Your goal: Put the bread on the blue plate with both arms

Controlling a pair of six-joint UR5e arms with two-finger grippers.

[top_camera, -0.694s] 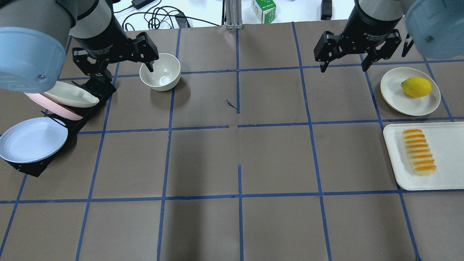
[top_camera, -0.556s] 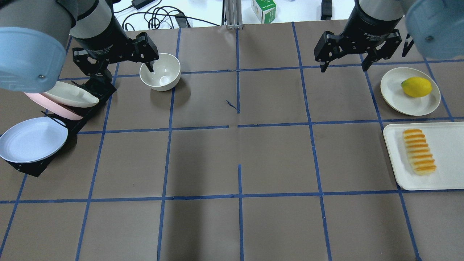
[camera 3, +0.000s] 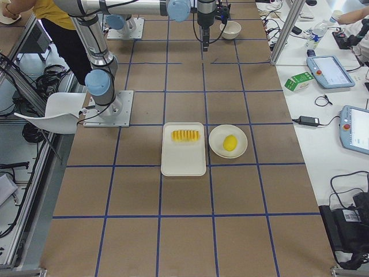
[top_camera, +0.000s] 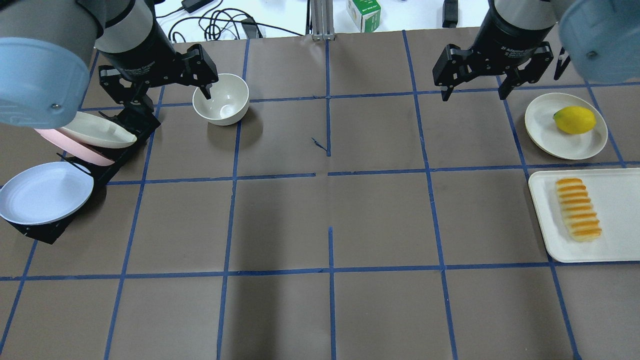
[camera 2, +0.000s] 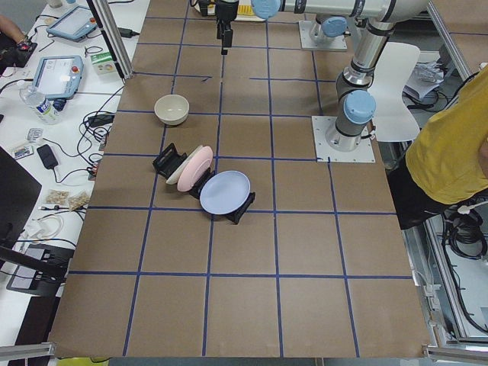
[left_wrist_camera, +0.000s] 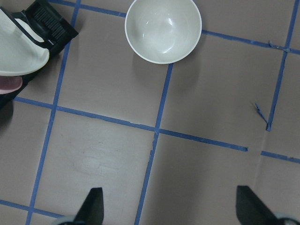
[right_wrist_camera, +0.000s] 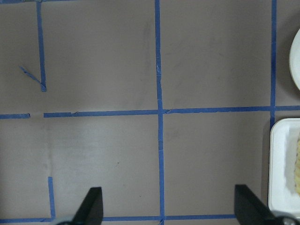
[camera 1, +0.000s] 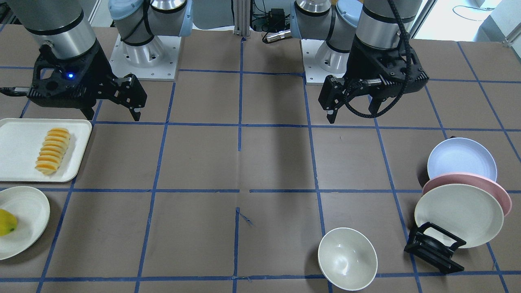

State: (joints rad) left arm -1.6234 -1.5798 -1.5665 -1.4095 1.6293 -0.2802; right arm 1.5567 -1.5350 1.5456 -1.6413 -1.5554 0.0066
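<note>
The bread [top_camera: 578, 209] lies on a white tray [top_camera: 545, 235] at the right; it also shows in the front view [camera 1: 52, 151] and at the right wrist view's edge [right_wrist_camera: 297, 171]. The blue plate [top_camera: 45, 192] leans in a black rack [top_camera: 40, 231] at the left, nearest of three plates, and shows in the front view [camera 1: 462, 158]. My left gripper [top_camera: 160, 92] is open and empty, hovering high over the table, well apart from the rack and a bowl. My right gripper [top_camera: 474, 95] is open and empty, high over the far right table, well apart from the bread.
A white bowl [top_camera: 221, 99] stands on the table, well below my left gripper. A pink plate [top_camera: 75, 146] and a cream plate [top_camera: 100, 131] lean in the same rack. A lemon [top_camera: 574, 120] sits on a cream plate [top_camera: 547, 132] beyond the tray.
Both arms have shifted only very slightly. Nothing on the table has moved, and both grippers stay open.
</note>
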